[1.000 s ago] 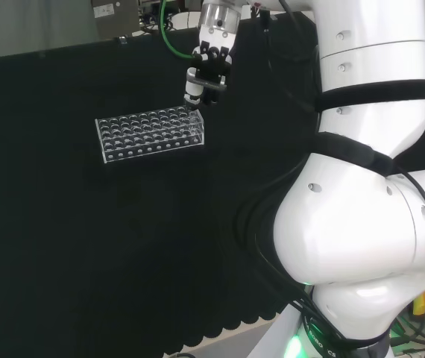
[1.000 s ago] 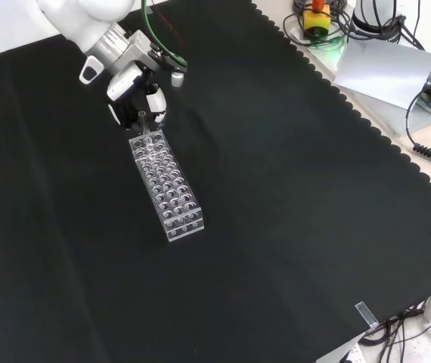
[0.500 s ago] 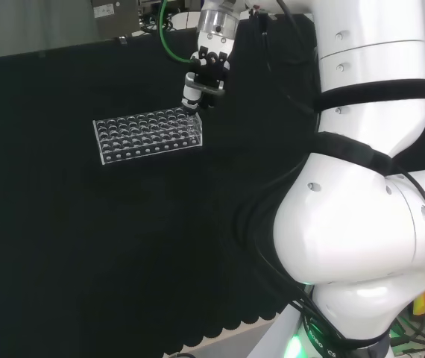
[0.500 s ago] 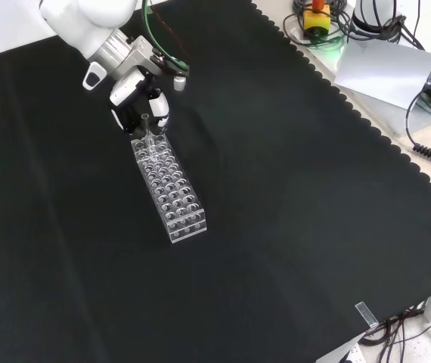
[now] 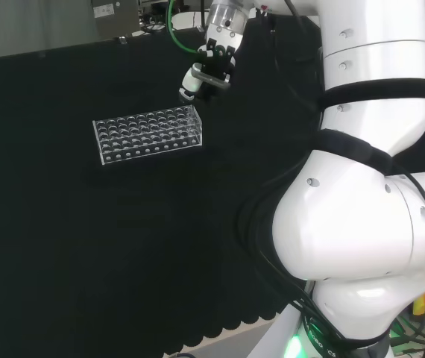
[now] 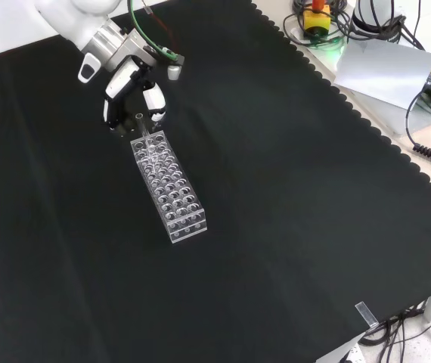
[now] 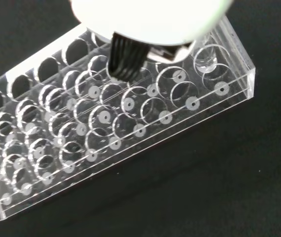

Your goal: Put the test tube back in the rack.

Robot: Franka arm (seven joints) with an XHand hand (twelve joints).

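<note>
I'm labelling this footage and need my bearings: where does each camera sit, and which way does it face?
Head view: behind and above the arm's base, looking over the white links at the rack; hand beyond it.
Front view: across the bench, looking down on the cloth; hand enters from the top.
Wrist view: at the wrist, close above the rack.
All share the rack.

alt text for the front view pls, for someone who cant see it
A clear test tube rack lies on a black cloth, and a clear test tube stands at its far end. The robot's black and white hand is just above that end, at the upper left of the view.
</note>
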